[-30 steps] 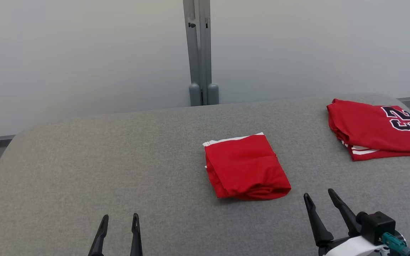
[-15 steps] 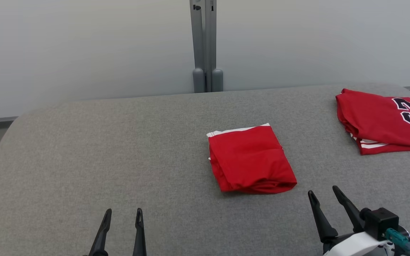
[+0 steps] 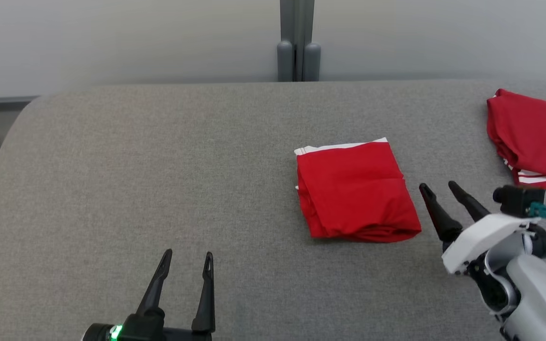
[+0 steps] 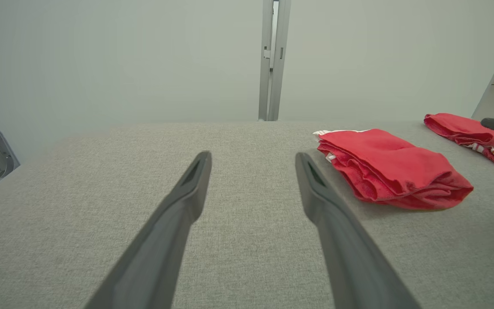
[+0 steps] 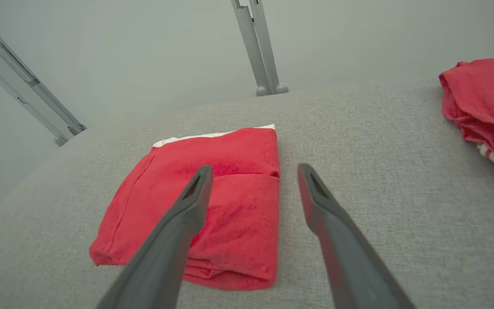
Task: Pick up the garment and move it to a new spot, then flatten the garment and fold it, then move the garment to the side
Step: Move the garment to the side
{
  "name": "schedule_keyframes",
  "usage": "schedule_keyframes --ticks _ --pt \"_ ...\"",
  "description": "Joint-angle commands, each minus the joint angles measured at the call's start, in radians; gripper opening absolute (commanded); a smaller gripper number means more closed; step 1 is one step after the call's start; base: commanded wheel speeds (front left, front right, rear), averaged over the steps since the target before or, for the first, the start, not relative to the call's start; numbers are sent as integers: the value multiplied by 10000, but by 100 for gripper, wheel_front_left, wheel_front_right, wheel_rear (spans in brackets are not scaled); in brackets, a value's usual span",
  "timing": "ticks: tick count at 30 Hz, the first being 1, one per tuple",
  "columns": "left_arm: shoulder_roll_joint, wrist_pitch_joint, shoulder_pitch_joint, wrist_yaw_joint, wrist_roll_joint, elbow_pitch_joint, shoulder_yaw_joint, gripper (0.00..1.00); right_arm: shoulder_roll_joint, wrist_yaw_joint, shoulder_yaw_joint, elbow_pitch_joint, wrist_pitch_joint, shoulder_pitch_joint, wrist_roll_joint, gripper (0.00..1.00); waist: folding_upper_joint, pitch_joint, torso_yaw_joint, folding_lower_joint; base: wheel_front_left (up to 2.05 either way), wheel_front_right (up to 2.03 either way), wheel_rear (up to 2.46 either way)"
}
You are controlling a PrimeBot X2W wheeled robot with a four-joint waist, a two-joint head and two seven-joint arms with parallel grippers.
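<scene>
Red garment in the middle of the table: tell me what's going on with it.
The red garment lies folded in a compact bundle on the grey table, with nothing holding it. The right gripper is open beside its right edge; the left gripper, also open, sits off to the left above bare table. A second red garment lies at the far right. Folding looks done; moving it aside seems next.

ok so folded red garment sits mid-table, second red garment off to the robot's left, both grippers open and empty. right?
One thing is off: the second red garment lies to the robot's right, not its left, as the head view shows. The rest holds: the folded red garment sits mid-table, and the left gripper and right gripper are both open and empty.
</scene>
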Motion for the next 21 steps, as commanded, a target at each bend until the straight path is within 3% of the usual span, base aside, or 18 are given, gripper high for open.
schedule_keyframes --ticks 1,10,16,17,18,21 --pt "14 -28 -314 -22 -51 -67 -46 100 -245 -4 207 142 411 -429 334 100 0 825 307 0 0 0 0" --pt "14 -28 -1212 -3 -223 -231 -495 100 -1027 -4 1071 1093 2890 -2381 2857 100 0 2054 592 0 0 0 0" --pt "15 -28 -1557 -43 -220 -197 -676 100 -1071 -4 1615 1680 3570 -2851 3663 100 0 2408 678 0 0 0 0" --pt "15 -28 -1606 -44 -213 -194 -679 100 -1043 -4 1771 1683 3574 -2879 3744 79 0 2454 673 0 0 0 0" --pt "15 -28 -1625 -48 -200 -186 -682 100 -1046 -4 1883 1680 3544 -2893 3795 3 0 2487 664 0 0 0 0" --pt "15 -28 -1697 -43 -130 -196 -658 100 -1235 -6 2238 1541 3193 -3073 3830 0 0 2616 569 0 0 0 0"
